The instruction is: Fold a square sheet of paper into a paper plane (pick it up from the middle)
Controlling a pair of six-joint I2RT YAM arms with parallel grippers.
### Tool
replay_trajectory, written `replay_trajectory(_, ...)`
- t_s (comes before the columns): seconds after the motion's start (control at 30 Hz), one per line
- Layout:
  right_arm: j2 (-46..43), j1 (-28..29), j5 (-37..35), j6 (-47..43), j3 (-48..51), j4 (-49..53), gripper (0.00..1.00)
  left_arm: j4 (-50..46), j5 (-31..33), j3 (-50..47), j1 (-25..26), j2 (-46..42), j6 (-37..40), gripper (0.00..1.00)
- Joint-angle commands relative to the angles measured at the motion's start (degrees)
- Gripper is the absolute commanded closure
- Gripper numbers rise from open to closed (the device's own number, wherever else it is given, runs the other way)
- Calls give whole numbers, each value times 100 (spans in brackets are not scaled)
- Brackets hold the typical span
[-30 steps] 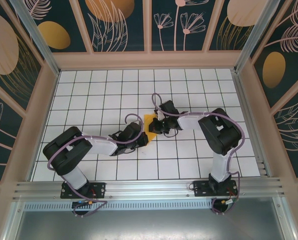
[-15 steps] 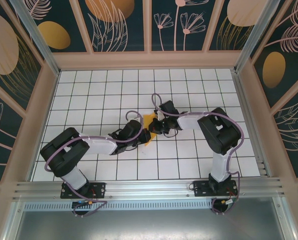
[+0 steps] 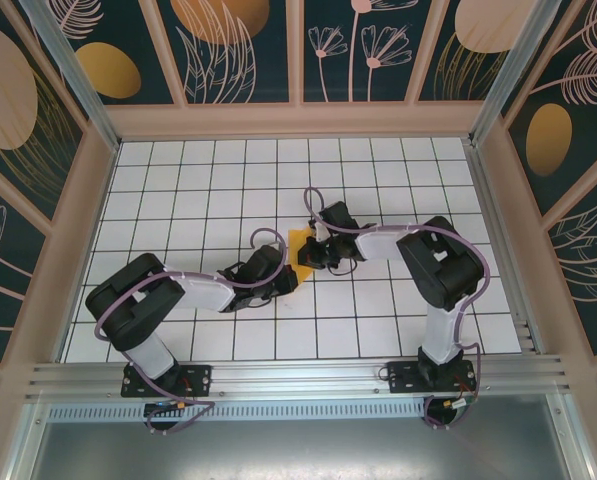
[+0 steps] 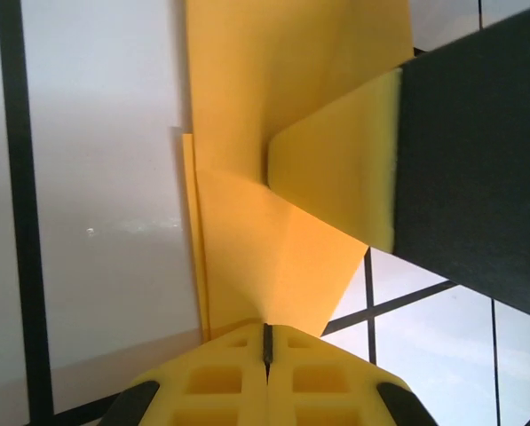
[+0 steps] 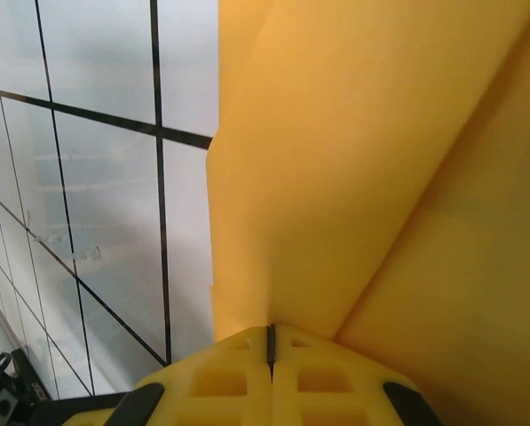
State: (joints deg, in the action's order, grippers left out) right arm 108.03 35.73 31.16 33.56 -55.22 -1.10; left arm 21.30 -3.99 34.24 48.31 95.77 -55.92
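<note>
Table: white grid tiles inside a walled enclosure; taken as the reference for every place below.
Right arm: is extended from the table's near right edge to its middle.
Left arm: is extended low from the table's near left edge to its middle.
Paper sheet: is found at the table's middle, between the two wrists. Layered flaps and at least one crease are seen on it in the left wrist view and the right wrist view. No narrow dart is formed yet.
Right gripper: jaws are pressed together, and a fold of the sheet runs into the seam, so a pinch on the sheet is judged.
Left gripper: jaws are pressed together on a pointed flap of the sheet. The other arm's yellow pad is seen laid against the sheet just beyond it.
Step in hand: a fold is judged to be under way, mid-task, with the sheet pinched at two places over the table's middle.
Doing it well: one pinch is best used as an anchor while the other flap is carried across. The edges should be matched before the crease is pressed flat against the table.
Risk: thin paper can be torn or skewed if the two pinches are pulled apart.
</note>
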Motion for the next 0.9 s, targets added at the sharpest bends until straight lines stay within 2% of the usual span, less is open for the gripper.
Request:
replay_trajectory(0.0,-248,114,95,-53,134,64,95,-161,14,-110,-16,157,-89,100)
replay_trajectory(0.23,-140,227,120,-98,235,109,95,-192,20,-128,-15,158,-86,100)
replay_trajectory(0.37,159,212,-114,-272,99,291,95,-224,-22,-145,-17,170,-87,100)
replay_trajectory(0.57,393,-18,-442,-575,-209,505,96,-239,-263,-394,-17,134,-94,100)
replay_trajectory(0.87,660,-408,-444,-897,-657,486,95,-152,-510,-697,0,181,-156,100)
